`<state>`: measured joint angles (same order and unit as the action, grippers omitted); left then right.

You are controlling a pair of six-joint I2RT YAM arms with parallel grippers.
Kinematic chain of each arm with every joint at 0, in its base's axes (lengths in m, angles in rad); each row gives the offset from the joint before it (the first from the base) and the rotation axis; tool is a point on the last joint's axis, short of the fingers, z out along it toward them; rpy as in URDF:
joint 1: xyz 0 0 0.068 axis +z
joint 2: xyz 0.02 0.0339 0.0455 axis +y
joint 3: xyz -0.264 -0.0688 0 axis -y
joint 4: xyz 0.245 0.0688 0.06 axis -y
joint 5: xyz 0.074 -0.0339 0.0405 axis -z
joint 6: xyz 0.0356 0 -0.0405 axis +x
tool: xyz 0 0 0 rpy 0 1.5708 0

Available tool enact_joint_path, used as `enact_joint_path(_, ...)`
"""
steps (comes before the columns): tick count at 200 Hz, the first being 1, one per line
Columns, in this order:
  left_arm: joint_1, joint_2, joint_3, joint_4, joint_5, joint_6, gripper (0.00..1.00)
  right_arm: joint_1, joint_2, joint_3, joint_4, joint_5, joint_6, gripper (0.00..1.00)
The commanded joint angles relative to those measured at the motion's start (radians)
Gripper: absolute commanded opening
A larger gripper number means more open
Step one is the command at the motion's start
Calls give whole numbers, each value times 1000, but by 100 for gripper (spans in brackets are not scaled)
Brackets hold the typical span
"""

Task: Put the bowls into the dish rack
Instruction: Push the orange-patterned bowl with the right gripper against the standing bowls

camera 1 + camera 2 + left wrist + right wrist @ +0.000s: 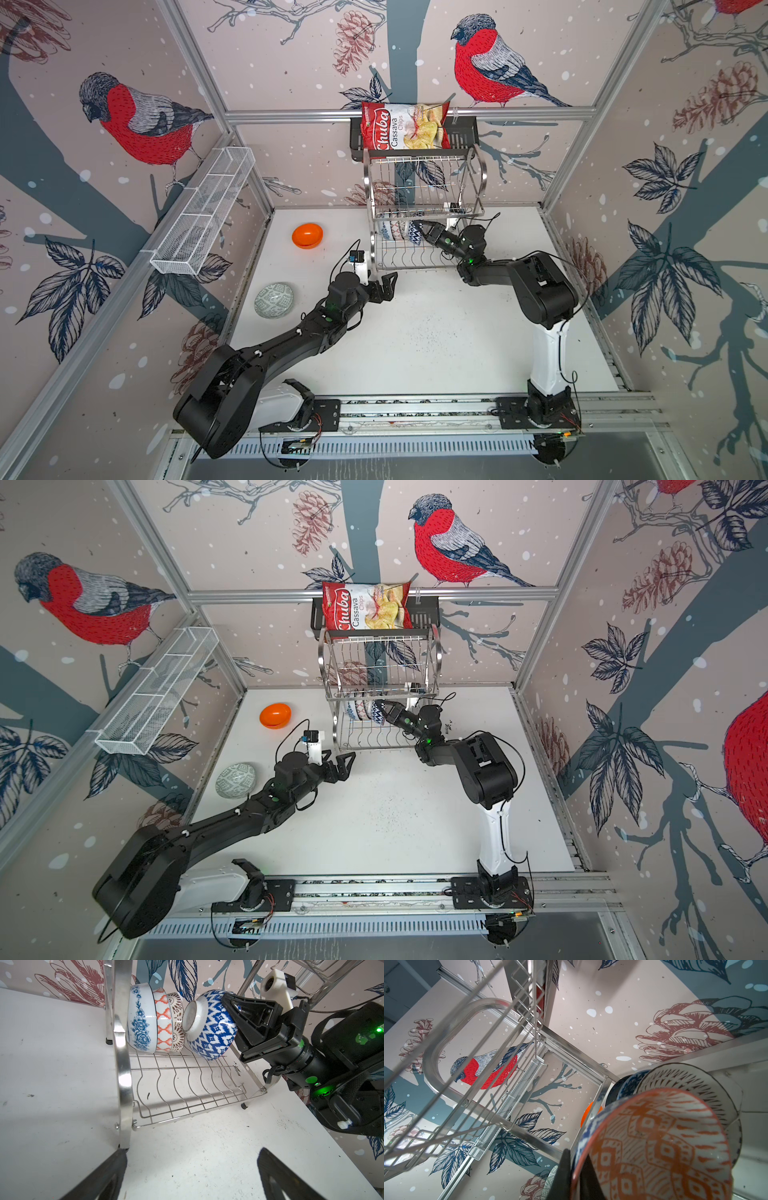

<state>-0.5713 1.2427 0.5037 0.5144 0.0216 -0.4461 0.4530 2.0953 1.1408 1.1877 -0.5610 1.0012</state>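
In the lower tier of the steel dish rack [482, 174] [122, 1064], my right gripper [422, 230] [575, 1159] is shut on the rim of the blue bowl with white triangles [212, 1028] [654, 1147], holding it tilted on edge. Beside it three bowls stand on edge: blue-floral [141, 1020], red-white [164, 1022] and dotted [177, 1022]. The orange bowl [307, 235] [275, 715] and the grey-green bowl [274, 300] [236, 780] sit on the table at the left. My left gripper [388, 286] [191, 1155] is open and empty, just in front of the rack's front left leg.
A chips bag [405, 126] lies on a black shelf [463, 133] above the rack. A long white mesh basket [203, 212] hangs on the left wall. The rack's upper tier [419, 183] hangs over my right gripper. Walls close in on three sides.
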Motion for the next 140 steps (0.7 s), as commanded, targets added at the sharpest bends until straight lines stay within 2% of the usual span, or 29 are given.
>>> enact_joint_path(1, 1, -5, 7, 20, -13, 8, 98, 0, 7, 13, -34, 9, -54, 10)
enact_joint_path(79, 1, -3, 10, 15, -13, 9, 98, -9, -12, -13, -53, 8, -104, 9)
enact_joint_path(140, 1, -5, 10, 13, -15, 10, 98, -17, -41, -58, -6, 20, -89, 9)
